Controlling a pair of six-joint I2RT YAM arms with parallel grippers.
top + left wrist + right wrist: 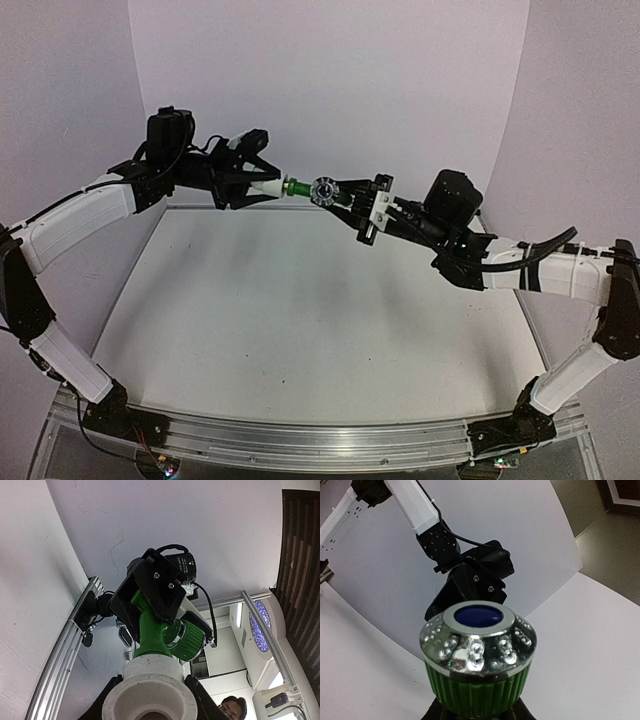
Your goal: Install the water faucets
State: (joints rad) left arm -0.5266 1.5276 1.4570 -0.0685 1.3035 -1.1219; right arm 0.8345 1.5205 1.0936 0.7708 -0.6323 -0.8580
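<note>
Nearest, the white table (pixel 300 330) lies flat below both arms. Farther back, up in the air, the left gripper (pixel 262 187) has its fingers clamped on the white pipe fitting (pixel 272 187). The fitting's right end touches the green tap (pixel 298 187), which the right gripper (pixel 348 196) squeezes tight. Both parts look small, light, hard and a bit slippery. I think holding each by its body, not the round knob (pixel 324 189), keeps it from twisting.
</note>
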